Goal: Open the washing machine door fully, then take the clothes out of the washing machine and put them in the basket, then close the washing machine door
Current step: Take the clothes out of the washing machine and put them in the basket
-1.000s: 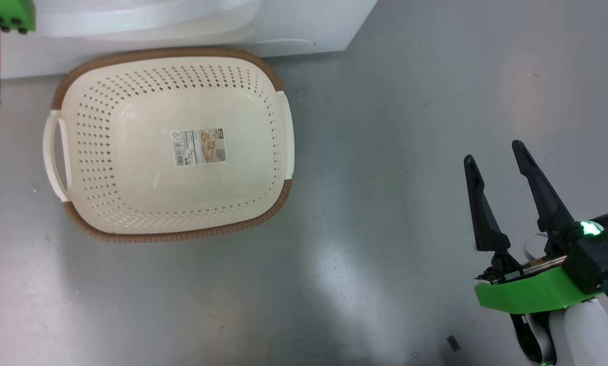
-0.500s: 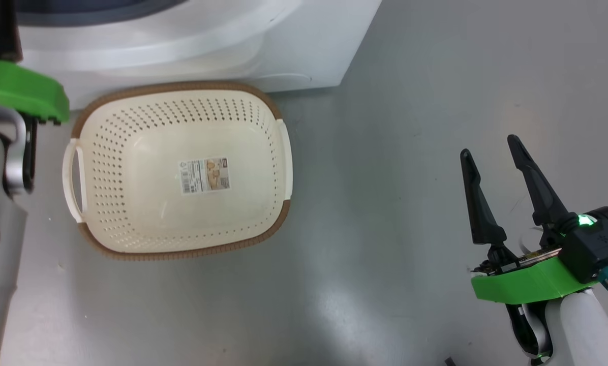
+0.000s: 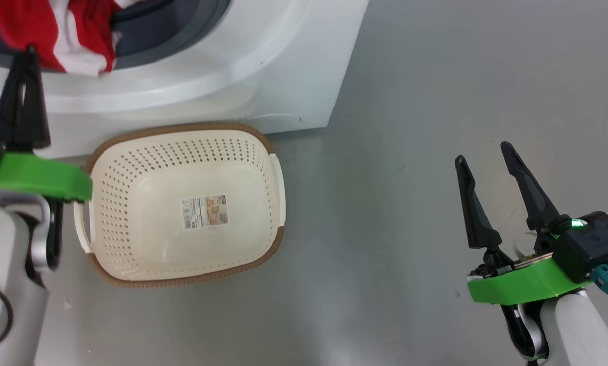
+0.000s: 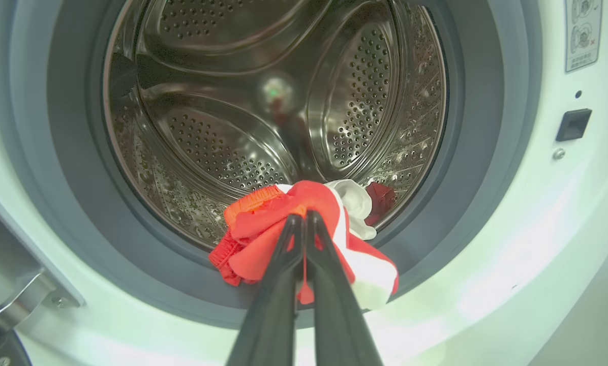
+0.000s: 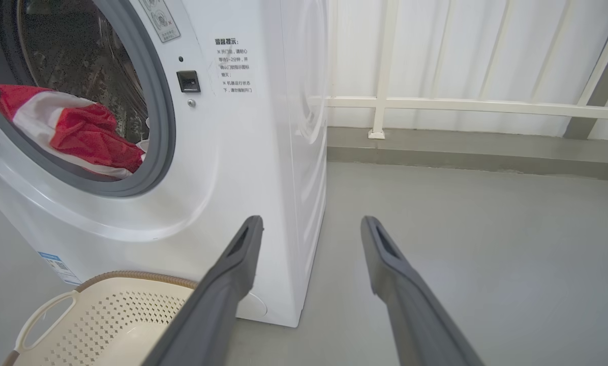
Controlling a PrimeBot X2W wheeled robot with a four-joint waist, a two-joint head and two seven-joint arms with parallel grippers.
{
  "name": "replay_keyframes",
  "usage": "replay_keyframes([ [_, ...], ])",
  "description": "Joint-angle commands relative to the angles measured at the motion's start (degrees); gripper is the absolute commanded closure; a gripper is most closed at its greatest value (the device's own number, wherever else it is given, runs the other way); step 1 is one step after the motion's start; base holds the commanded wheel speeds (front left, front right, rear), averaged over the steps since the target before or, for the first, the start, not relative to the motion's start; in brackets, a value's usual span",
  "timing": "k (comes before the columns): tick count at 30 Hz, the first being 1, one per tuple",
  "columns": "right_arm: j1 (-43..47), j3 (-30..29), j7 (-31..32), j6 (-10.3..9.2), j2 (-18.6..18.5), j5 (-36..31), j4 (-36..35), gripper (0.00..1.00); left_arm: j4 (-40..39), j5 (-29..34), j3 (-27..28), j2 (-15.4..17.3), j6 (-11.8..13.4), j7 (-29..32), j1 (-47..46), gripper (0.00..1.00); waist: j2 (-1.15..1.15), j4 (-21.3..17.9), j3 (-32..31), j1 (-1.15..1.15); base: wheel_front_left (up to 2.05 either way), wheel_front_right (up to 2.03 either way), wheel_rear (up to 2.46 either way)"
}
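Locate the clothes (image 4: 263, 229) at the lower lip of the washing machine (image 3: 263, 66) opening: bunched red and white fabric draped over the grey gasket (image 4: 65, 152), partly inside the perforated steel drum (image 4: 222, 147). Note the left tool (image 4: 304, 218) pressed together on a fold of that bunch, just in front of the washing machine opening. Note the right tool (image 3: 482, 151) spread and holding nothing, well to the right of the washing machine, above the floor (image 3: 411, 101). Treat the clothes as light, thin and limp; expect sagging, trailing ends and possible snagging on the gasket lip. Take hold at a thick gathered fold near the middle of the bunch, not at a single loose edge, to limit slipping. Find the basket (image 3: 182, 127) on the floor against the foot of the washing machine, below the opening, with no clothes in it.
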Motion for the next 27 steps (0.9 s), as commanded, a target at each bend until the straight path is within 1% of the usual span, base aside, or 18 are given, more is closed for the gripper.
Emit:
replay_keyframes([
  [1, 0.2, 1.2, -0.4, 0.35, -0.1, 0.7, -1.1, 0.00, -2.8, -0.8, 2.5, 3.0, 0.7, 0.3, 2.1, 1.00, 0.00, -0.4, -1.8, 0.00, 0.00, 0.00, 0.00],
  [17, 2.0, 1.6, -0.4, 0.35, -0.1, 1.5, 0.9, 0.00, -21.0, -1.6, 1.9, 2.7, 5.2, 3.9, 19.5, 1.00, 0.00, -0.4, -11.0, 0.00, 0.00, 0.00, 0.00],
  [23, 2.8, 1.8, -0.4, 0.35, -0.1, 1.6, 1.2, 0.00, -26.4, -1.5, 1.6, 2.9, 6.8, 5.8, 23.8, 1.00, 0.00, -0.4, -12.8, 0.00, 0.00, 0.00, 0.00],
  [27, 3.2, 1.8, -0.4, 0.35, -0.1, 1.5, 1.2, 0.00, -28.7, -1.6, 1.6, 3.0, 7.5, 6.4, 25.6, 1.00, 0.00, -0.5, -13.6, 0.00, 0.00, 0.00, 0.00],
])
